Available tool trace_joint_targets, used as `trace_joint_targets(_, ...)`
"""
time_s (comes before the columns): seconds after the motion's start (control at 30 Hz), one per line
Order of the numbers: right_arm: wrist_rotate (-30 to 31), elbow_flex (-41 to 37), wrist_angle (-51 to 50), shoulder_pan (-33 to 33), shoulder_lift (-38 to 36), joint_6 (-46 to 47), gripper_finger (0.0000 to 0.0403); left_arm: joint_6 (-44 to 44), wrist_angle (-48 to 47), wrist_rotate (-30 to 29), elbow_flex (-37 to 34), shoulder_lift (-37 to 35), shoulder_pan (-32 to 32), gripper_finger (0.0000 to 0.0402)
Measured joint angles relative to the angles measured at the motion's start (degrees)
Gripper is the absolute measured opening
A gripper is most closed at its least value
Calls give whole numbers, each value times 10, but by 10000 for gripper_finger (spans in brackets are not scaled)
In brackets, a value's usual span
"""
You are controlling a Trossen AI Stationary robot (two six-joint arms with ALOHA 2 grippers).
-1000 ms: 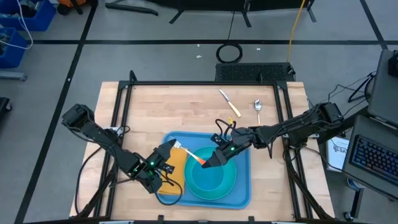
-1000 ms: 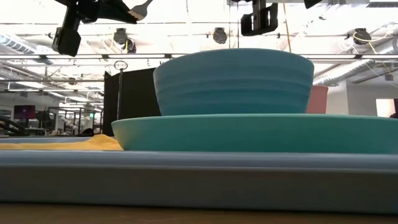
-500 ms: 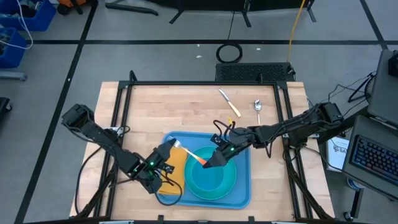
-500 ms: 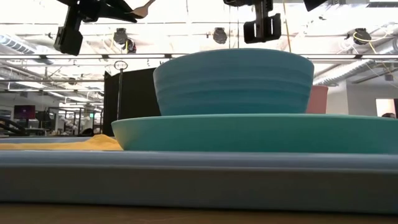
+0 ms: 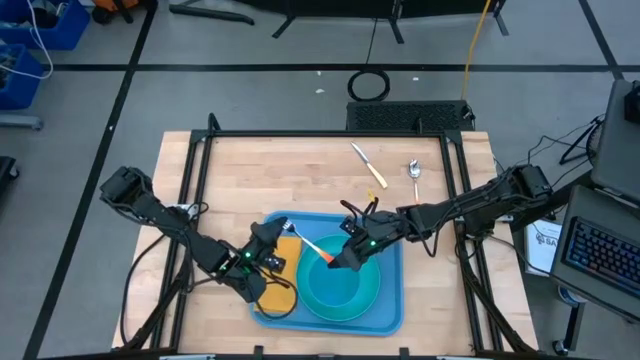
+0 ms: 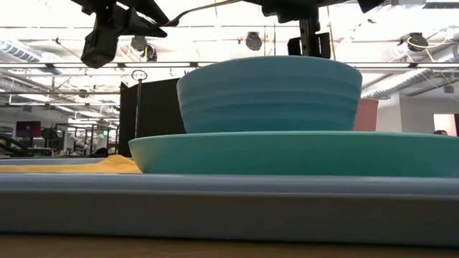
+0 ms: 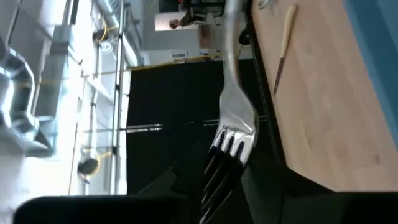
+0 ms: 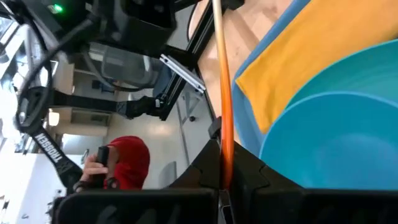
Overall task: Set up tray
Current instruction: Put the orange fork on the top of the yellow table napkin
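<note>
Your tray (image 5: 385, 315) sits in the lower middle of the high view, on the near half of the table (image 5: 260, 170), with the turquoise plate (image 5: 372, 296) and bowl (image 5: 335, 285) on its right part and the yellow-orange napkin (image 5: 283, 290) on its left part.

The thing to watch is the fork (image 5: 308, 246). In the high view it hangs above the tray between the two hands, its long axis running from upper left to lower right: the metal tines point toward the left hand (image 5: 268, 250), the orange handle runs down into the right hand (image 5: 340, 258).

Your right hand is closed on that orange handle; the right wrist view shows the handle (image 8: 222, 106) coming straight out from between its fingers. Your left hand sits right at the tine end, over the napkin. In the left wrist view the tines (image 7: 233, 140) lie just at its dark fingers (image 7: 214, 180), but you cannot tell from these views whether the fingers still pinch them or have let go.

As a judgement, the fork looks to be passing from one hand to the other. The napkin lies just to the left of and below the fork, nearer the left hand, so the right hand would have to swing the fork leftward to lay it there.

A knife (image 5: 368, 165) and a spoon (image 5: 415, 172) lie well apart from the tray, at the table's upper right.
</note>
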Motion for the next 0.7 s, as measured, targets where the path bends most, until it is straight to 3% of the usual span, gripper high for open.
trace_joint_targets(0.13,16,0,-9,3,0,-10,1,-15,18,-13,0,0,5,136)
trace_joint_targets(0.33,10,0,-16,14,0,-38,2,-24,22,-90,0,0,11,193)
trace_joint_targets(0.53,41,0,-20,27,0,-46,2,-29,22,-89,0,0,20,235)
trace_joint_targets(0.7,47,0,-22,34,0,-51,2,-17,22,-86,0,0,19,245)
